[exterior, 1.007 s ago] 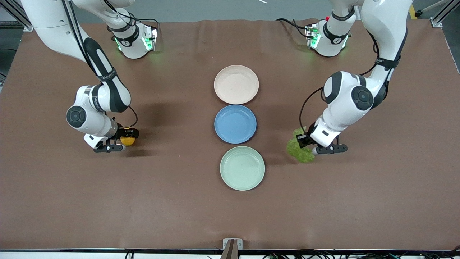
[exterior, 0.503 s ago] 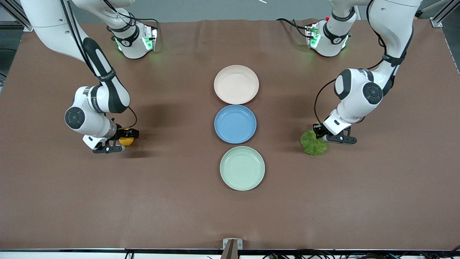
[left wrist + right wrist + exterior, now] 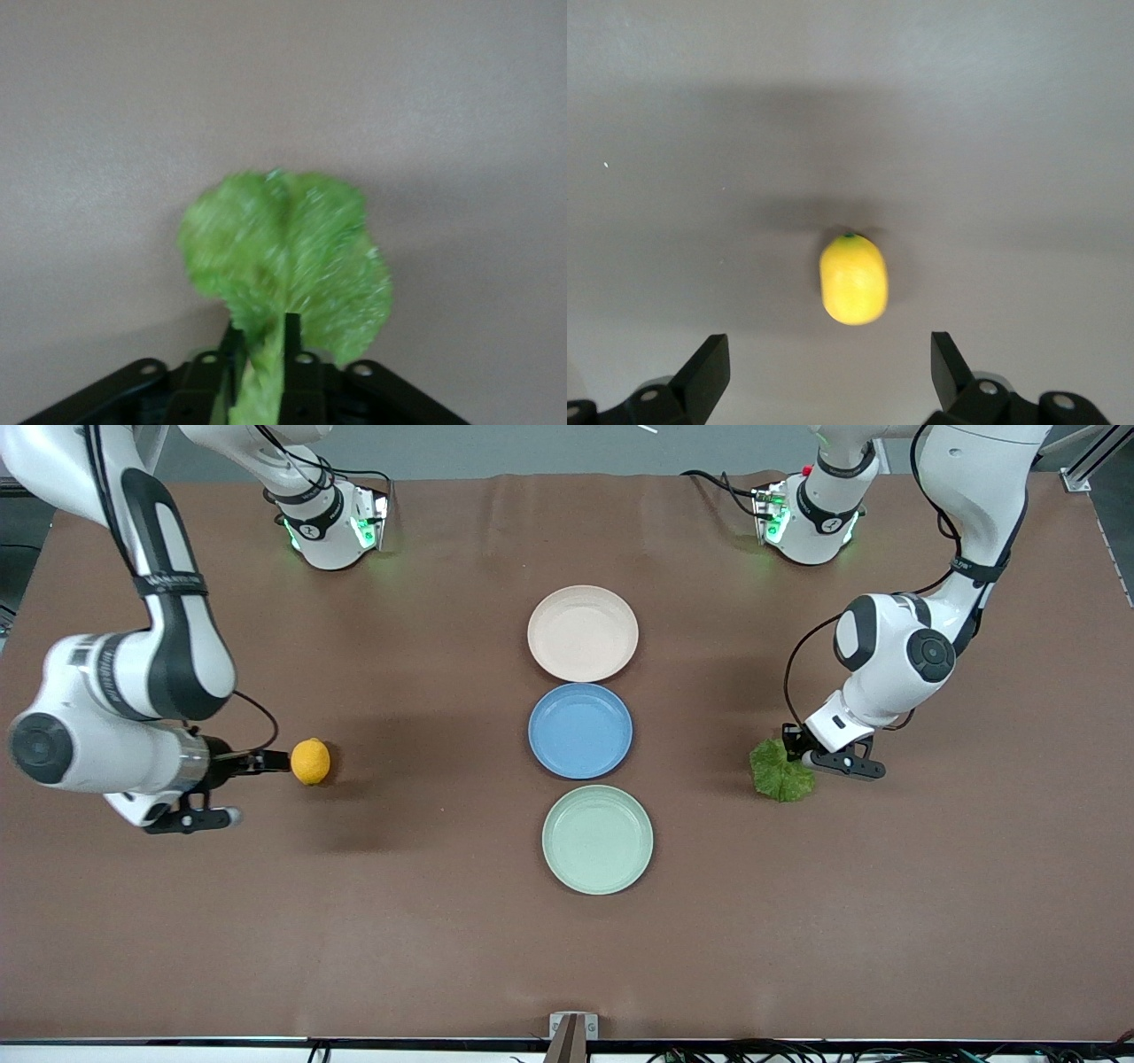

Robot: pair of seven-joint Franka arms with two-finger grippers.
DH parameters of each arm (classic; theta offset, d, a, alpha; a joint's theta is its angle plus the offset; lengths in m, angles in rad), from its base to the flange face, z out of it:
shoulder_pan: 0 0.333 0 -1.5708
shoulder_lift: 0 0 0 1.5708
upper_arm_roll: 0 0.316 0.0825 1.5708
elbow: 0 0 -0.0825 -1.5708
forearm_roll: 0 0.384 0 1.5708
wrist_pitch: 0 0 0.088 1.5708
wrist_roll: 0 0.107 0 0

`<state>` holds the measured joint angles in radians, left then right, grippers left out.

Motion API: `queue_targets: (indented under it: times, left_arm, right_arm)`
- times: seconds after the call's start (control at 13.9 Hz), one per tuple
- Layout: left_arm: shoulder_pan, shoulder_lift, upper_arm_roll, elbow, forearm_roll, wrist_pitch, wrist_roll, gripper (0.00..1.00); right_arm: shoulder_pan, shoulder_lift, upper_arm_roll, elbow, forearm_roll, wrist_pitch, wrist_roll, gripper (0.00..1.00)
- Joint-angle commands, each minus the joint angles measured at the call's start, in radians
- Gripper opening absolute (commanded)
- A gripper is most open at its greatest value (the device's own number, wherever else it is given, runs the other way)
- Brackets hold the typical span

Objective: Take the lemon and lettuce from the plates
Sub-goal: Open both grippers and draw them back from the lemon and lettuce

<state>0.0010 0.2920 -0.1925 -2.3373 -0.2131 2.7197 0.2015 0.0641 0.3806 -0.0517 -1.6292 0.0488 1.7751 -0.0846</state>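
Observation:
The lemon (image 3: 310, 762) lies on the brown table toward the right arm's end, on no plate. My right gripper (image 3: 241, 786) is open and empty, drawn back a little from it. In the right wrist view the lemon (image 3: 852, 279) lies ahead of the spread gripper (image 3: 828, 367). My left gripper (image 3: 799, 755) is opening around the stem end of the lettuce (image 3: 781, 772), low over the table toward the left arm's end. The left wrist view shows the leaf (image 3: 283, 257) fanning out from the gripper (image 3: 262, 341). The beige-pink plate (image 3: 582, 633) and the mint green plate (image 3: 597, 839) hold nothing.
A blue plate (image 3: 580, 731) sits between the other two plates in a row down the table's middle and holds nothing. The robot bases stand at the table's edge farthest from the front camera.
My right gripper opened fully, rose off the lemon and pulled away toward the right arm's end. My left gripper carried the lettuce away from the mint plate toward the left arm's end.

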Motion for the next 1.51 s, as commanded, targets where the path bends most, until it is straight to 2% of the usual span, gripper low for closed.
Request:
queue_targets:
  times: [0.0, 0.22, 0.36, 0.5, 0.65, 0.79, 0.93, 1.01, 1.15, 1.44]
  left_arm:
    - [0.005, -0.040, -0.004, 0.013, 0.004, -0.006, 0.007, 1.00]
    - [0.008, -0.069, 0.004, 0.105, 0.015, -0.142, 0.001, 1.00]
    - [0.017, -0.076, 0.008, 0.205, 0.087, -0.291, -0.040, 1.00]
    - [0.031, -0.091, 0.002, 0.307, 0.168, -0.459, -0.166, 1.00]
    - [0.036, -0.120, -0.004, 0.396, 0.201, -0.602, -0.229, 1.00]
    - [0.051, -0.189, -0.004, 0.452, 0.199, -0.710, -0.246, 1.00]
    - [0.054, -0.230, 0.004, 0.525, 0.199, -0.791, -0.269, 1.00]
    - [0.056, -0.235, 0.007, 0.574, 0.195, -0.845, -0.269, 1.00]
    - [0.082, -0.235, 0.005, 0.669, 0.190, -0.935, -0.268, 1.00]
    - [0.102, -0.235, 0.007, 0.802, 0.190, -1.078, -0.267, 1.00]
  right_arm:
    - [-0.024, 0.012, 0.009, 0.150, -0.108, -0.121, -0.015, 1.00]
    - [-0.040, 0.011, 0.009, 0.262, -0.113, -0.255, -0.009, 1.00]
    - [-0.043, 0.012, 0.010, 0.305, -0.116, -0.264, -0.009, 1.00]
    - [-0.035, 0.011, 0.009, 0.333, -0.125, -0.264, -0.006, 1.00]
    - [-0.044, 0.012, 0.009, 0.353, -0.121, -0.261, -0.007, 1.00]
    - [-0.040, 0.003, 0.010, 0.350, -0.103, -0.267, -0.001, 1.00]
    - [-0.035, -0.002, 0.010, 0.345, -0.102, -0.330, 0.000, 1.00]
    - [-0.038, -0.006, 0.012, 0.344, -0.099, -0.342, 0.006, 1.00]
    - [-0.047, -0.047, 0.009, 0.306, -0.035, -0.362, 0.017, 1.00]
    - [-0.053, -0.057, 0.015, 0.304, -0.021, -0.361, 0.017, 1.00]
